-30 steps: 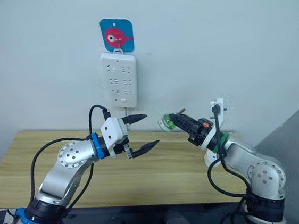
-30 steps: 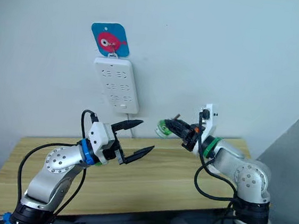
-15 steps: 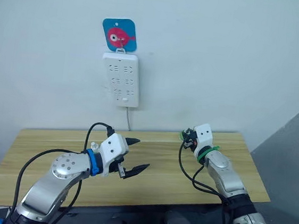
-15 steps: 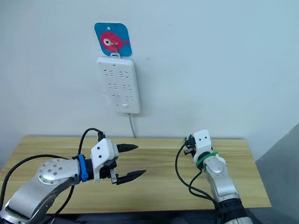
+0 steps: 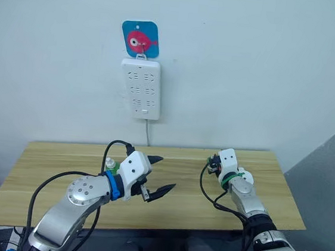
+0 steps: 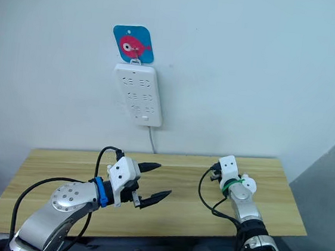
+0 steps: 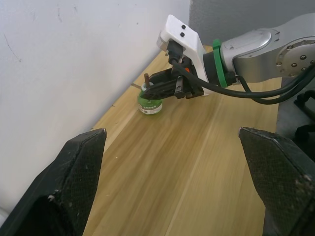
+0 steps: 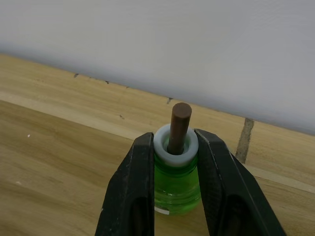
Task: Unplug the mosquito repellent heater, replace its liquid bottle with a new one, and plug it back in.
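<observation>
The small green bottle [image 8: 176,183] with its white collar and brown wick stands upright on the wooden table [image 5: 61,168] near the back edge by the wall, clamped at the neck between the right gripper's [image 8: 173,147] two black fingers. At about nine o'clock from it, well apart, the left gripper [image 5: 157,175] hovers above the table, fingers spread and holding nothing. On the wall at about eleven o'clock hangs a white power strip [image 5: 140,89].

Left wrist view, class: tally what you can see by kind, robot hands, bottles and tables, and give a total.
Robot hands: 2, the left hand open, the right hand shut on the bottle
Bottles: 1, the green bottle
Tables: 1, the wooden table
Total: 4
</observation>
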Controlling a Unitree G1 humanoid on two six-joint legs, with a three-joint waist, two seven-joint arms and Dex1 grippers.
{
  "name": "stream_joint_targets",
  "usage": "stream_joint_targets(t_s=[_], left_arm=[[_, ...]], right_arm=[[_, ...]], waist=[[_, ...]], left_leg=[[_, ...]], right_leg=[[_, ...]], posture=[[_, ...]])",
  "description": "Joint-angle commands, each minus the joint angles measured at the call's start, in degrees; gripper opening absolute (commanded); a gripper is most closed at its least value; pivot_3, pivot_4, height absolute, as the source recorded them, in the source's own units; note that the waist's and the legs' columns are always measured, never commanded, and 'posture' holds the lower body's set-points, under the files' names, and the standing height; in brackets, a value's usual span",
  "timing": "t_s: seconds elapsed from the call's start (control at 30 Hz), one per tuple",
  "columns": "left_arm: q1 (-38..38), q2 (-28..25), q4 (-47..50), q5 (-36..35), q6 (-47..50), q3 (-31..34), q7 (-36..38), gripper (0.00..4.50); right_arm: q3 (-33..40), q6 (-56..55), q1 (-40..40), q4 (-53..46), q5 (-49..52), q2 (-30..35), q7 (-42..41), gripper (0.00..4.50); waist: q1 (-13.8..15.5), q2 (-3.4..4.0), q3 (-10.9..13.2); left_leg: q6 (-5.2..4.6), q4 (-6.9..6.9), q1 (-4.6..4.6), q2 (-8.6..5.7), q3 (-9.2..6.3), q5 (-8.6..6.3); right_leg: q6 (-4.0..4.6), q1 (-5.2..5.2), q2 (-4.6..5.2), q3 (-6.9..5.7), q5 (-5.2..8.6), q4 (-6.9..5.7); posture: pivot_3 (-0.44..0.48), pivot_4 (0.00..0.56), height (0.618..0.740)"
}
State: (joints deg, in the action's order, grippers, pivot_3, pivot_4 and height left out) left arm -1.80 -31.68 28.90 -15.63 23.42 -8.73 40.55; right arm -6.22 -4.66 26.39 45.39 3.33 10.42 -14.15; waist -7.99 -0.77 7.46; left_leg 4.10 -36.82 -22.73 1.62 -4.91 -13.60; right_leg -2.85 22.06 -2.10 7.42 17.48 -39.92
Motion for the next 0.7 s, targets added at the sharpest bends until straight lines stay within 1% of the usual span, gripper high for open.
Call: stream_joint_targets(t_s=[0.03, 0.07, 0.1, 0.2, 0.23, 0.37, 0.4, 0.47, 0.53, 0.6, 0.63, 0.7], left_arm=[[0.21, 0.21, 1.09, -0.43, -0.68, 0.45, -0.12, 4.50], [0.17, 0.38, 1.05, -0.52, -0.75, 0.52, -0.19, 4.50], [0.10, 0.72, 0.96, -0.55, -0.53, 0.72, -0.68, 4.50], [-0.02, 1.24, 0.46, -0.09, -0.73, 0.98, -1.51, 4.50], [-0.14, 1.36, 0.34, -0.15, -0.97, 1.13, -1.70, 4.50], [-1.07, 1.16, -0.07, -0.18, -2.13, 1.96, -1.64, 4.50], [-1.65, 1.19, -0.14, -0.21, -2.82, 2.68, -1.74, 4.50], [-2.63, 1.55, -0.14, -0.54, -3.09, 4.18, -2.51, 4.50], [-3.98, 1.93, -0.24, -1.17, -3.78, 6.14, -3.01, 4.50], [-6.96, 1.74, -0.61, -0.62, -4.70, 8.47, -3.93, 4.50], [-8.39, 1.80, -1.03, -0.43, -5.12, 9.44, -4.31, 4.50], [-10.07, 2.31, -1.50, -1.82, -5.21, 10.99, -4.19, 4.50]], right_arm=[[2.03, -1.26, 1.64, 0.24, 0.34, -0.63, -0.76, 0.80], [2.45, -1.36, 1.64, 0.40, 0.43, -0.72, -0.77, 0.80], [2.79, -1.40, 1.65, 0.54, 0.53, -0.79, -0.94, 1.55], [3.38, -1.73, 1.63, 0.74, 0.31, -0.96, -1.25, 2.51], [3.49, -1.84, 1.44, 0.39, 0.17, -1.00, -1.28, 2.93], [3.67, -1.90, -0.13, -2.94, -0.15, -1.19, -0.97, 4.36], [3.85, -1.68, -1.50, -5.88, 0.25, -1.15, -1.02, 4.44], [3.92, -0.92, -4.12, -11.53, 0.81, -0.93, -1.49, 4.44], [3.45, 0.58, -8.16, -20.71, 1.36, -0.23, -2.79, 4.44], [1.52, 3.82, -13.77, -34.33, 2.37, 2.15, -7.00, 4.44], [0.16, 6.39, -15.69, -39.58, 2.51, 3.61, -9.36, 4.44], [-1.61, 10.50, -17.54, -45.72, 2.47, 5.63, -12.04, 4.44]], waist=[[0.03, 0.01, 0.01], [0.03, 0.01, 0.01], [0.04, 0.02, 0.01], [0.04, 0.02, 0.02], [0.04, 0.02, 0.02], [-0.01, 0.05, 0.04], [0.02, 0.06, 0.05], [0.05, 0.08, 0.06], [0.09, 0.11, 0.10], [0.14, 0.22, 0.27], [0.18, 0.28, 0.33], [0.10, 0.26, 0.74]], left_leg=[[0.00, 0.00, 0.00, 0.00, 0.00, 0.00], [0.00, 0.00, 0.00, 0.00, -0.01, 0.00], [0.00, 0.00, 0.00, 0.00, 0.00, 0.00], [0.00, -0.01, 0.00, -0.01, 0.00, 0.00], [0.00, -0.01, 0.00, 0.00, 0.00, 0.00], [0.00, 0.00, 0.01, 0.00, 0.00, 0.00], [0.00, 0.01, 0.01, 0.00, 0.00, 0.00], [0.00, 0.02, 0.00, 0.01, -0.01, 0.00], [0.00, 0.02, -0.02, 0.01, -0.02, 0.00], [0.00, 0.02, -0.03, 0.01, -0.03, 0.00], [0.01, 0.03, -0.05, 0.01, -0.02, -0.01], [0.01, 0.06, 0.00, -0.01, 0.01, -0.01]], right_leg=[[0.00, 0.00, 0.00, 0.00, 0.00, 0.00], [0.00, 0.00, 0.00, 0.00, 0.00, 0.00], [0.00, 0.00, 0.00, 0.00, 0.00, 0.00], [0.00, -0.01, 0.00, 0.01, 0.00, 0.00], [0.00, -0.01, 0.00, 0.01, 0.00, 0.00], [0.00, -0.01, 0.00, 0.01, 0.00, 0.00], [0.00, -0.01, 0.00, 0.01, 0.01, 0.00], [0.01, 0.00, 0.00, 0.01, 0.01, 0.01], [0.01, 0.01, 0.01, 0.00, 0.02, 0.01], [0.01, 0.01, 0.01, 0.00, 0.03, 0.02], [0.01, 0.02, 0.03, 0.02, 0.04, 0.04], [0.03, 0.01, 0.08, 0.03, 0.06, 0.05]], posture=[[-0.051, 0.116, 0.740], [-0.051, 0.116, 0.740], [-0.051, 0.116, 0.740], [-0.051, 0.116, 0.740], [-0.058, 0.119, 0.740], [-0.058, 0.121, 0.740], [-0.058, 0.118, 0.740], [-0.060, 0.117, 0.740], [-0.060, 0.121, 0.740], [-0.065, 0.129, 0.740], [-0.065, 0.129, 0.740], [-0.094, 0.149, 0.740]])
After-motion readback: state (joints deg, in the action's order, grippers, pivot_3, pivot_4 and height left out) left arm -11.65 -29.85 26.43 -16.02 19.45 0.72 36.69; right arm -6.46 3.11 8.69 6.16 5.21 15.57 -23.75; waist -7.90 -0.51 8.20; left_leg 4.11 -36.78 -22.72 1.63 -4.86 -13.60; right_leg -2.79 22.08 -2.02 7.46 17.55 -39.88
